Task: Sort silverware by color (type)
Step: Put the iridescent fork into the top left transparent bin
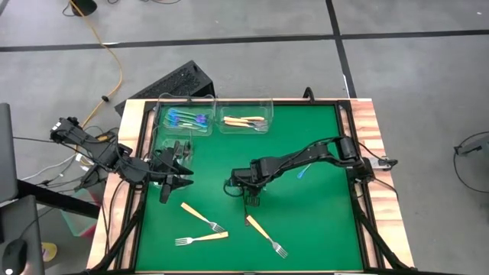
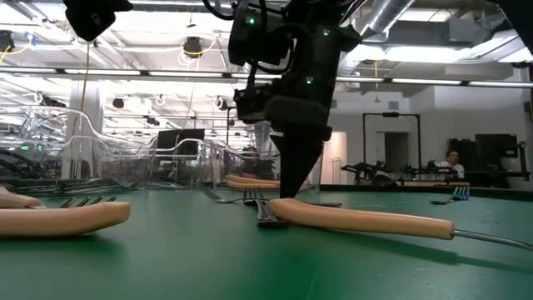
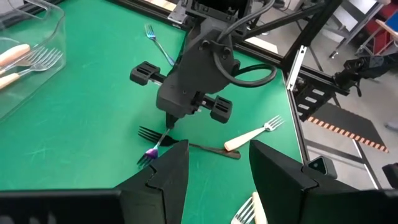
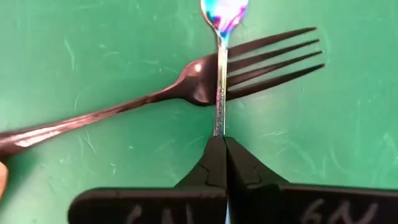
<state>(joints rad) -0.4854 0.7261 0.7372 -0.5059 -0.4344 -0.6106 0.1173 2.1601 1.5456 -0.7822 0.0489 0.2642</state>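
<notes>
Mid-table, my right gripper points down, shut on a blue-iridescent fork that lies across the neck of a dark fork. Three tan-handled forks lie on the green mat near the front edge. One more blue fork lies under the right arm. My left gripper hovers open at the table's left side, touching nothing. My right gripper pinches the iridescent fork's thin handle shaft between its two fingertips, coming from above and pointing down. The fork runs on past the fingertips, over the dark fork's neck. The handle's far end is hidden between the fingers.
Clear bins stand at the far left: one with blue forks, one with tan forks, a third partly under the left arm. A tan fork lies close beside the right gripper. Black rails edge the mat.
</notes>
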